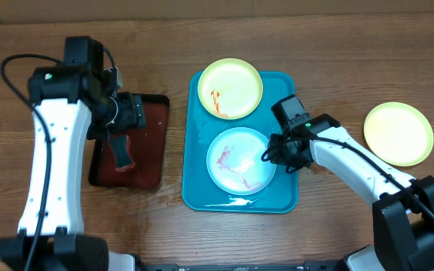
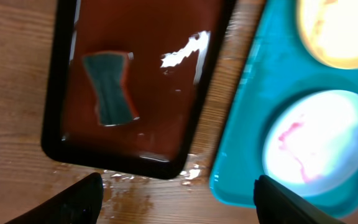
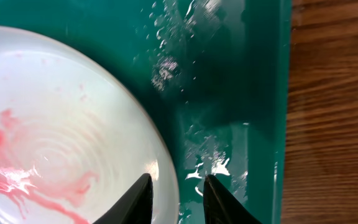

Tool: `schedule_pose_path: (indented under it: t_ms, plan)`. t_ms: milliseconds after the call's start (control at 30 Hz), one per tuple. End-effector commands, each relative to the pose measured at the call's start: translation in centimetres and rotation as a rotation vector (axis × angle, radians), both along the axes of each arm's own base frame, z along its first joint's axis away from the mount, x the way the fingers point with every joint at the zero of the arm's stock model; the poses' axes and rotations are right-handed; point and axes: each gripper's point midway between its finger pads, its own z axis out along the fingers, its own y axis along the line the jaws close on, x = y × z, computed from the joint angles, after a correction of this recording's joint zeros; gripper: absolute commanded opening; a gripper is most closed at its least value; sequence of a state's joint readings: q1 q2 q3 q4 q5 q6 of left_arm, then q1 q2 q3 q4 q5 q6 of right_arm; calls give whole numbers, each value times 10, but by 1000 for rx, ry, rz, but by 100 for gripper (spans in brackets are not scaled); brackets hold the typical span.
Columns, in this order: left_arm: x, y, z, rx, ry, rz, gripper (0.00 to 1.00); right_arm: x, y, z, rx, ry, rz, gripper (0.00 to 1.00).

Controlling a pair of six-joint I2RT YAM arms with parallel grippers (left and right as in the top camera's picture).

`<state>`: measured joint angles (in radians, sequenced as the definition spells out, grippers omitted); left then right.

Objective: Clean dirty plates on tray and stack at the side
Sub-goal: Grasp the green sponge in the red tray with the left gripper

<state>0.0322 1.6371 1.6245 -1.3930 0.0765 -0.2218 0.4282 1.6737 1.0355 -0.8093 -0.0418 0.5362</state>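
**Right pincer straddles the blue plate's rim**

Nearest us, on the turquoise tray, lies the light-blue-rimmed plate, smeared with red sauce. Our right gripper is at its right edge, one finger over the plate and one over the wet tray floor. The rim sits in the narrow gap, and we cannot tell whether it is pinched.

To the left, a sponge lies in the red-brown tray. Our left gripper hangs above with its fingers wide apart and empty.

Farther right, a clean yellow-green plate rests on the table. Farthest, the sauce-marked yellow-green plate sits at the turquoise tray's back end.
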Motion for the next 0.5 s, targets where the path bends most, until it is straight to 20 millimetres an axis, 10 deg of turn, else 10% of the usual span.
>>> schedule_pose_path:
  t_ms: [0, 233, 467]
  plan:
    - [-1, 9, -39, 61, 109, 45, 75, 5, -7, 6, -29, -37, -4, 29]
    - [-24, 35, -130, 121, 316, 203, 65, -3, -6, 4, -32, -15, 94, 28]
    - [-15, 43, -176, 11, 263, 224, 48, -5, -7, 4, -35, -6, 93, 28]
